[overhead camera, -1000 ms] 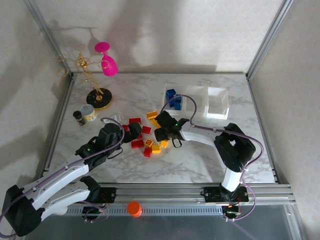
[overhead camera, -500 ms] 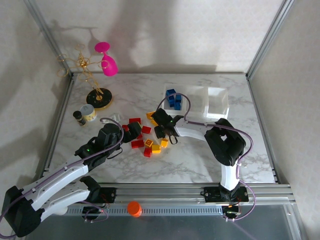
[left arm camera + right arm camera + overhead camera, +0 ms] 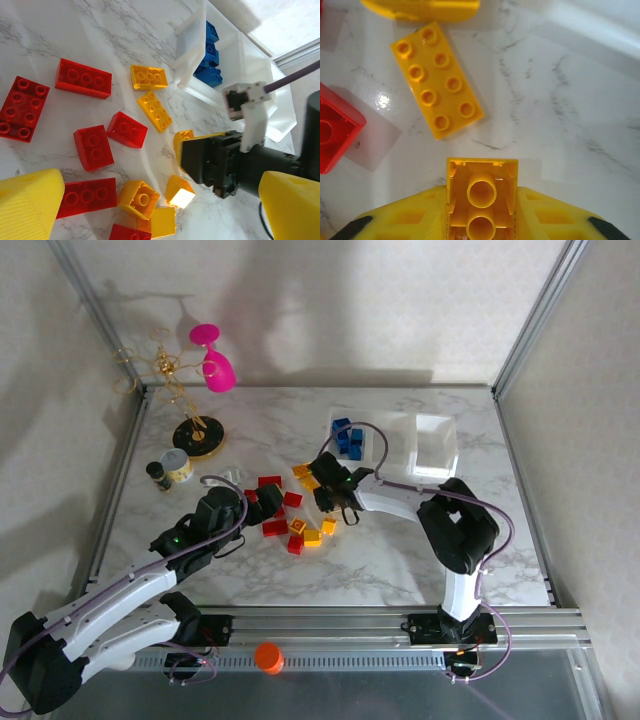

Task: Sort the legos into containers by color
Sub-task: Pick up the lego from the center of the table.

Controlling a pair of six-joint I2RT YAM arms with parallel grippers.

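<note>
**Operator:** What has my right side got?

**Spotter:** Your right gripper (image 3: 481, 212) is pinched on a yellow brick (image 3: 481, 186). The brick's hollow underside faces the wrist camera. The fingers (image 3: 542, 217) are pressed against its two long sides. It hangs low over the marble table (image 3: 570, 110).

**Operator:** What lies around it?

**Spotter:** Just ahead of the held piece, an eight-stud brick (image 3: 437, 80), also yellow, lies flat with its studs up. It is apart from the one you hold. A red brick (image 3: 332, 131) sits at the left edge of that wrist view.

**Operator:** And my left?

**Spotter:** Your left gripper (image 3: 160, 187) is spread wide, one finger at each lower corner of its wrist view. It hovers above the loose legos (image 3: 290, 518) scattered mid-table. The reds lie mostly toward your left and the yellows toward your right.

**Operator:** Where are the trays?

**Spotter:** The trays (image 3: 437, 450) stand in a row at the far right of the table. The blue bricks (image 3: 347, 437) sit in the leftmost one. From above, your right gripper is at the pile's right edge, on the near side of that tray. It is near the tray's corner and apart from it.
</note>
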